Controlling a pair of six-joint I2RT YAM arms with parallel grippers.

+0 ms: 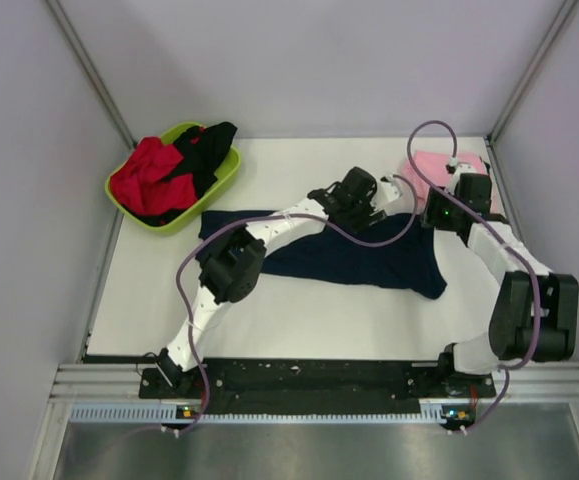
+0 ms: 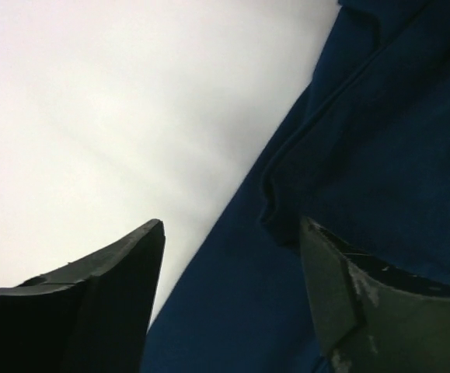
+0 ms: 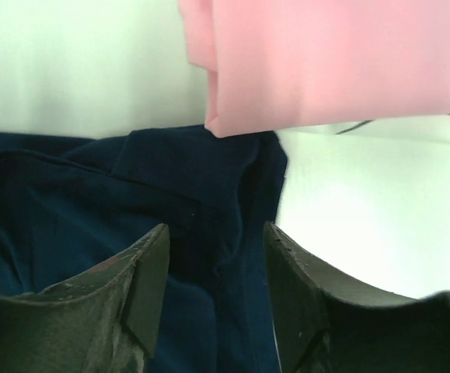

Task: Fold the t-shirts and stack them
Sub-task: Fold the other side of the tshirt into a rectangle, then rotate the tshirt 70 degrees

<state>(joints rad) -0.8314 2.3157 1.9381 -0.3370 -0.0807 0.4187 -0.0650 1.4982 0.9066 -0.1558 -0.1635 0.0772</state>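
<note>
The task is, in my judgement, around the half. One pink shirt [image 1: 431, 165] lies already folded at the far right corner of the table [image 1: 269, 322], and it looks like the start of the stack. A red shirt [image 1: 147, 175] and a black shirt [image 1: 207, 145] are crumpled together in the green basin [image 1: 231, 168] at the far left, not yet touched. The navy shirt [image 1: 349, 262] is the one in work: it lies across the middle of the table as a long dark band, its right end just beside the pink shirt. It seems to be folded once along its length, but both arms cover its far edge in the top view, so I cannot be sure how neat the fold is. The left gripper [image 2: 232, 225] hangs low over the far edge of the navy shirt with its jaws wide apart and nothing between them; a doubled edge of cloth runs close to one finger. The right gripper [image 3: 216, 227] is low over the right end of the same shirt, its jaws moderately apart, and the cloth lies flat under them, not pinched. What is left, I think: to fold the navy shirt shorter, to put it on the pink one, then to do the same with the two shirts from the basin.
</note>
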